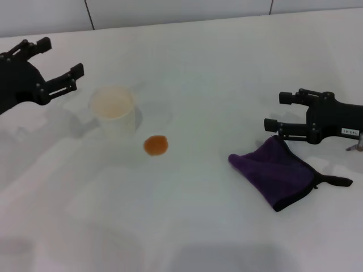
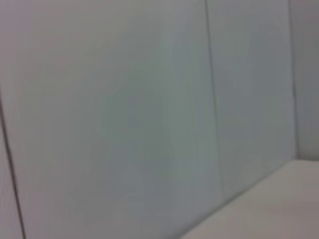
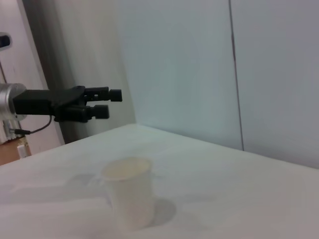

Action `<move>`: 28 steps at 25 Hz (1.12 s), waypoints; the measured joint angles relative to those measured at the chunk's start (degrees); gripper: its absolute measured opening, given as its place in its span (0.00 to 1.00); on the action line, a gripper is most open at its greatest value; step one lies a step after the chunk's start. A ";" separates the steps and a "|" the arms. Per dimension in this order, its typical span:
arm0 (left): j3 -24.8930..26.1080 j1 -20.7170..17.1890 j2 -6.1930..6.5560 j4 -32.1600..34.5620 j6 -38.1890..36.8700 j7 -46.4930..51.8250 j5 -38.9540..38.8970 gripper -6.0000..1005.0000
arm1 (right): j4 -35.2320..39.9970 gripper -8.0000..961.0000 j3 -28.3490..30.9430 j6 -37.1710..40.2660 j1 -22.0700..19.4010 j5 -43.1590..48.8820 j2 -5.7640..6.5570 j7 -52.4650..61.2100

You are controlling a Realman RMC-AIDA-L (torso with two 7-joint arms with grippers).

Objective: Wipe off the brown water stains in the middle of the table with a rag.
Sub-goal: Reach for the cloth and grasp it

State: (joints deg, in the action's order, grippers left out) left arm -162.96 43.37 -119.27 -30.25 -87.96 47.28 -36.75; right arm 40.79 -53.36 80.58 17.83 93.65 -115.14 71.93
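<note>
The brown water stain (image 1: 155, 145) is a small round orange-brown blot near the middle of the white table (image 1: 198, 68). The dark purple rag (image 1: 275, 170) lies flat at the right, its black loop pointing right. My right gripper (image 1: 274, 110) hovers open just behind the rag, holding nothing. At the far left my left gripper (image 1: 59, 56) is open and empty, raised beside the cup. The right wrist view shows the left gripper (image 3: 107, 102) farther off, with its two fingers close together from that angle. The stain and the rag do not show in either wrist view.
A pale translucent cup (image 1: 115, 110) with a beige rim stands upright just behind and left of the stain, also seen as the cup (image 3: 128, 191) in the right wrist view. Panelled wall (image 2: 149, 99) runs along the table's far edge.
</note>
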 joint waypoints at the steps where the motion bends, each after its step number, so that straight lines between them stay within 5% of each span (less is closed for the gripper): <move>1: -0.01 0.53 0.00 -1.24 -0.72 1.03 1.15 0.86 | -0.01 0.86 0.01 -0.10 0.01 -0.12 0.00 -0.10; 16: -0.08 8.85 -0.03 -12.16 -10.67 15.27 19.30 0.86 | -0.01 0.86 0.00 -0.47 0.52 -0.98 0.00 -1.17; 28: -0.07 9.99 0.03 -18.01 -15.96 20.33 21.47 0.86 | 0.16 0.86 -0.86 -0.43 0.85 -0.97 0.00 -0.97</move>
State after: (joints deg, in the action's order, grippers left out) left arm -163.03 53.36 -119.24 -48.26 -103.93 67.62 -15.27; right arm 40.95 -54.22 80.15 18.68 92.68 -115.13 70.97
